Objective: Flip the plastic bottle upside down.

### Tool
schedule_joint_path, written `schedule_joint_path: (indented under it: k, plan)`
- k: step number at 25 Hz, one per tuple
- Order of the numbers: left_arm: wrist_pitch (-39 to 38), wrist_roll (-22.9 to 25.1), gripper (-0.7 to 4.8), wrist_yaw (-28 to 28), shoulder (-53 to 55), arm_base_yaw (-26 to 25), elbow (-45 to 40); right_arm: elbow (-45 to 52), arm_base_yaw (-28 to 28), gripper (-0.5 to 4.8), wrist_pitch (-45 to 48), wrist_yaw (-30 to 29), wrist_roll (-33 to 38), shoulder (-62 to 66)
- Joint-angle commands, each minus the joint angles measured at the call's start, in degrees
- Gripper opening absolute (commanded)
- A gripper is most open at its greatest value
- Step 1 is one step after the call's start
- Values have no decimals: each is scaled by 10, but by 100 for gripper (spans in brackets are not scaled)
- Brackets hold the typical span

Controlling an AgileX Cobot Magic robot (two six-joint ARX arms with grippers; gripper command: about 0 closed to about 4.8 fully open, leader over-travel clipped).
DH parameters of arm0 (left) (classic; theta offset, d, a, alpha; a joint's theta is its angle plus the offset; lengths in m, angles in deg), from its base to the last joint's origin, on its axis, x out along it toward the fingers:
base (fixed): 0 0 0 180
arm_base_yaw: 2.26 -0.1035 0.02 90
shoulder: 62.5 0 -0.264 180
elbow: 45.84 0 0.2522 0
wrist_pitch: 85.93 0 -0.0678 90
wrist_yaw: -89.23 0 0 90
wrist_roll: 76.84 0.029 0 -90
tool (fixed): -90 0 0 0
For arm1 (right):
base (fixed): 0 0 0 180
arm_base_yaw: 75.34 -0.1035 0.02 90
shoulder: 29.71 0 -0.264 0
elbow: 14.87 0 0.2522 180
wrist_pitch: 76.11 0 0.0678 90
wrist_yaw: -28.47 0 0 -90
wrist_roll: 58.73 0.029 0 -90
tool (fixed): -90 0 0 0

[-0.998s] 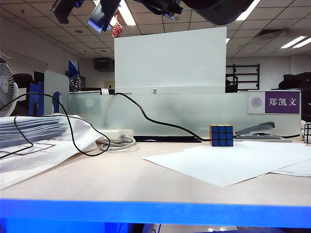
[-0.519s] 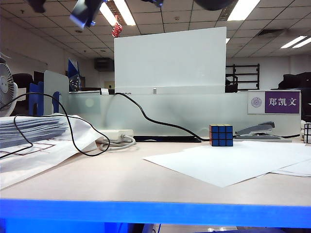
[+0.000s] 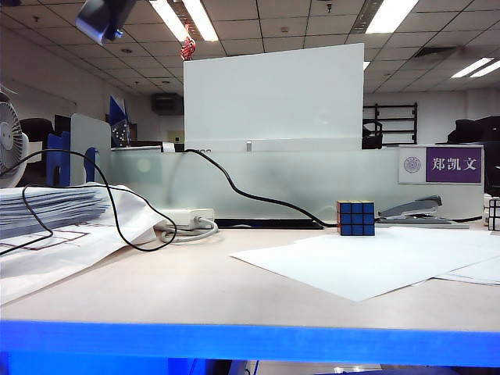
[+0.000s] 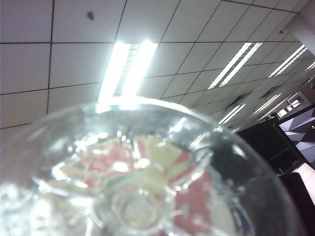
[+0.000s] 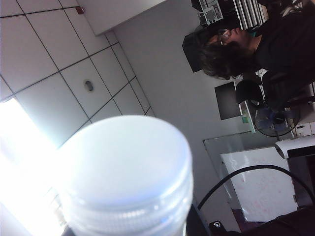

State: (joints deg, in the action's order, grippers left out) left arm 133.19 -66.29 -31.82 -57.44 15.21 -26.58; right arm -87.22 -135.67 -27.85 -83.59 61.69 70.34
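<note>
- The plastic bottle [image 4: 142, 177] is up in the air, above the top edge of the exterior view. Its clear base [image 4: 133, 209] fills the left wrist view and its pale cap [image 5: 125, 167] fills the right wrist view, with ceiling behind both.
- I see no fingers of the left gripper or the right gripper in any view, so I cannot tell how wide either stands or which one carries the bottle. I judge each sits just behind its end of the bottle. Only a dark-and-blue piece of the left arm [image 3: 105, 17] shows, at the top left corner of the exterior view.
- Biggest risk: a handover with the left grip not confirmed. If one side lets go before the other bites, the bottle falls to the table [image 3: 195, 289].
- The clear wall looks slick and soft, so a squeeze near the base could slide off or buckle it.
- A fall could hit the Rubik's cube [image 3: 355, 218] or the stapler [image 3: 414, 209], or skid on the loose paper sheets [image 3: 367, 262].
- Set down cap-first, the bottle has a small footing and could easily topple if released off plumb.
- With both cameras blocked, I am steering almost blind.
</note>
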Motion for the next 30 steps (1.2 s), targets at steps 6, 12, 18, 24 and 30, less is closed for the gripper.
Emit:
schedule_joint_path:
  k: [6,12,18,24,30]
  plan:
    - [17,0,11,6,0,0,3,-3,5,332,30,6,8,-4]
    - [2,0,-6,71,0,0,3,-3,60,446,29,31,-67,-4]
    - [-162,1,-6,82,0,0,47,-3,228,306,49,-11,-312,-4]
    - [-275,-43,-6,94,10,0,52,-2,349,-9,155,-231,-584,-11]
    - [-281,-73,-6,93,139,0,52,-1,374,-9,-122,-196,-944,-103]
